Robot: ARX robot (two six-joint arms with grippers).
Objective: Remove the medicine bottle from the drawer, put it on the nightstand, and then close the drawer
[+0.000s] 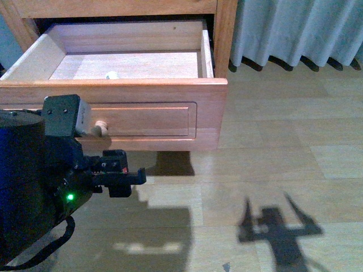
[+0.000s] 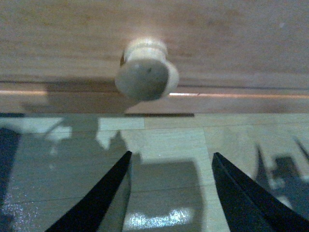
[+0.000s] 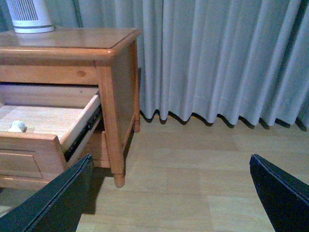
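The drawer [image 1: 122,90] juts wide over bare floor [image 1: 272,164], a small white bottle [image 1: 112,75] inside near its front, while the left gripper [image 2: 171,154], short of the knob [image 2: 147,77], and the right gripper [image 3: 171,159] both gape.

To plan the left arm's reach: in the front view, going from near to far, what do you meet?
left tool → knob → medicine bottle → back wall of the drawer
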